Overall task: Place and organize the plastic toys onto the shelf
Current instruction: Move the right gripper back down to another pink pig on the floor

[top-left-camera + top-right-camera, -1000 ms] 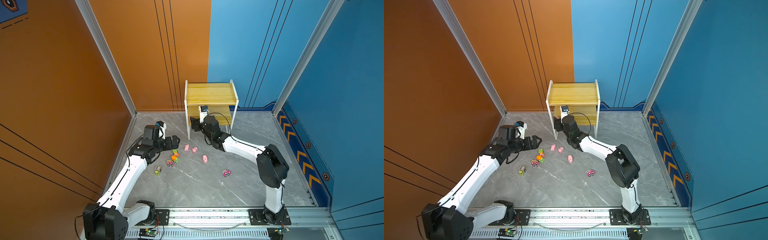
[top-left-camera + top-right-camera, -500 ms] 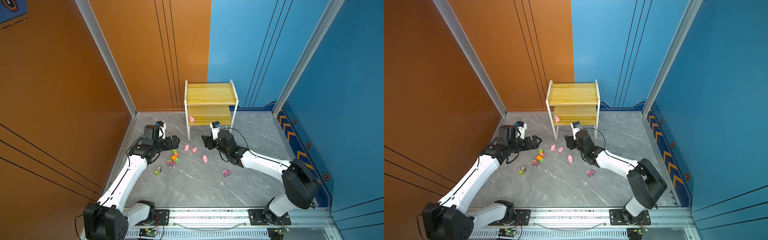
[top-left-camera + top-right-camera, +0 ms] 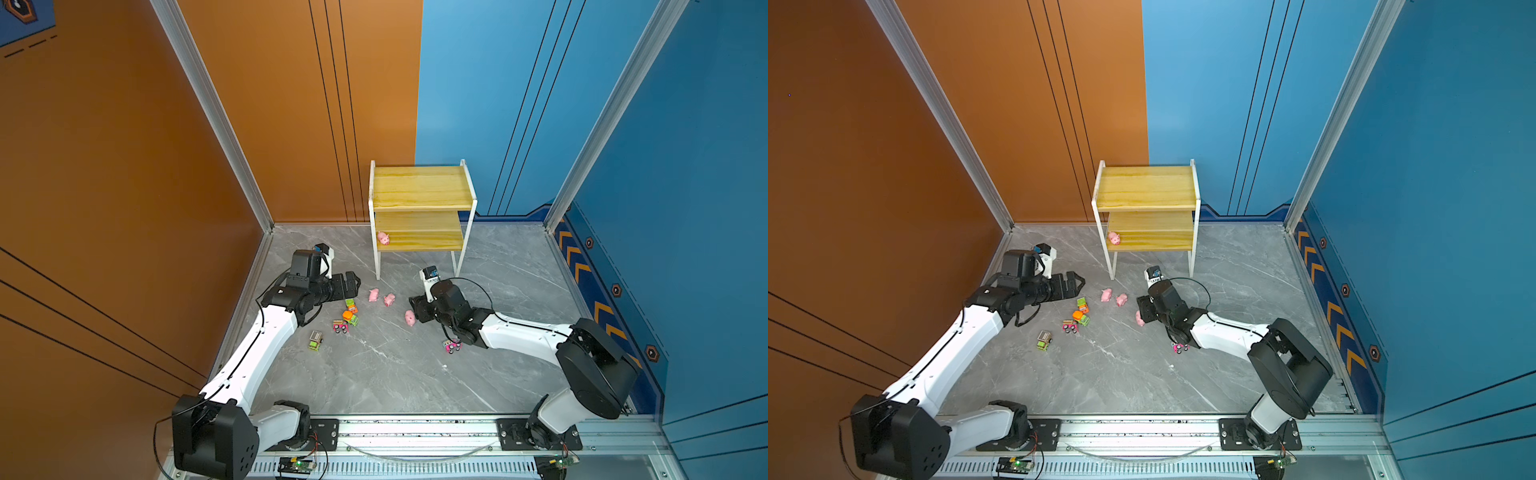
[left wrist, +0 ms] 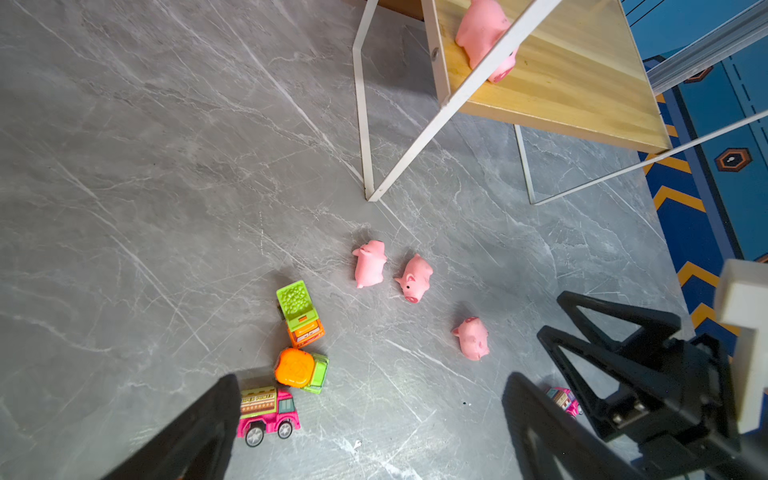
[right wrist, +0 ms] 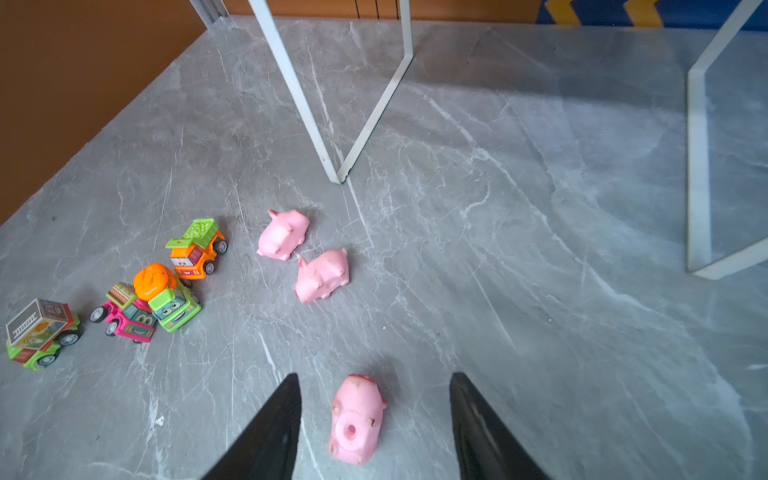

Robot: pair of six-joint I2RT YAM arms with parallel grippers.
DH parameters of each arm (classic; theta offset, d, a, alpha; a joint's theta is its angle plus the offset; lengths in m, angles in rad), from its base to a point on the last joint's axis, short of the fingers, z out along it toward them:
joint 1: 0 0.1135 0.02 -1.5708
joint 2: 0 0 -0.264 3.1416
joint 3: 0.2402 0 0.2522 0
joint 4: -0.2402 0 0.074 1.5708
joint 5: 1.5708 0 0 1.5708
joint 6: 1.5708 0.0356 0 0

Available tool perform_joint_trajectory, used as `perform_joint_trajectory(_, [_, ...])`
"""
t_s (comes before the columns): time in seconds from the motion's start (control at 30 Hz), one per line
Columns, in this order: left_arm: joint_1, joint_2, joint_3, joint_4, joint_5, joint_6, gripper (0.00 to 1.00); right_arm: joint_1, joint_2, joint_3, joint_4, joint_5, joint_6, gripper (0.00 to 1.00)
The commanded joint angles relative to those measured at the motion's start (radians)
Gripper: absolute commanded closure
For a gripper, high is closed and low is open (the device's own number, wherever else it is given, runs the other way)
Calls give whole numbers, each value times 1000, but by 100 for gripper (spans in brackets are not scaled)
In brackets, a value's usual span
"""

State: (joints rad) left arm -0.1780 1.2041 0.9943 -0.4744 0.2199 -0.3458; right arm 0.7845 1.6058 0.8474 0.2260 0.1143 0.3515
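Note:
The shelf (image 3: 419, 243) stands at the back, and one pink pig (image 3: 383, 238) (image 4: 482, 37) sits at the left end of its lower board. Three pigs lie on the floor. Two of them (image 3: 373, 295) (image 3: 389, 299) are close together. The third (image 5: 356, 419) (image 3: 410, 318) lies on its side below the jaws of my right gripper (image 5: 375, 375) (image 3: 417, 309), which is open. Several toy trucks (image 3: 350, 318) cluster left of the pigs. My left gripper (image 4: 372, 378) (image 3: 351, 282) hovers wide open beside them, holding nothing.
Another pink truck (image 3: 451, 345) sits by the right forearm. A green truck with a crate (image 3: 315, 340) stands apart at the front left. The shelf's white legs (image 5: 332, 166) rise just beyond the pigs. Orange and blue walls enclose the grey floor.
My right arm drew back from the shelf's lower board, leaving a pig there, and came down toward the floor pig with its jaws narrowing. The left arm stayed put.

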Motion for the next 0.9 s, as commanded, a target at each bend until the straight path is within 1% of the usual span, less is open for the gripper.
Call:
perform_joint_trajectory(0.0, [10, 8, -16, 8, -1, -9, 1, 24, 33, 4, -23, 20, 22, 42])
perform_joint_trajectory(0.17, [13, 9, -14, 8, 4, -12, 1, 38, 98, 58, 1, 34, 24, 45])
perform_joint_trajectory(0.3, [12, 6, -15, 8, 4, -13, 1, 53, 189, 151, -11, 34, 12, 45])
perform_joint_trajectory(0.57, [15, 8, -13, 8, 15, -15, 1, 72, 351, 364, -123, 63, 24, 48])
perform_joint_trajectory(0.7, [15, 8, -13, 8, 21, -16, 0, 68, 409, 443, -180, 88, 40, 52])
perform_joint_trajectory(0.87, [14, 6, -13, 8, 22, -16, 0, 45, 438, 462, -208, 72, 81, 55])
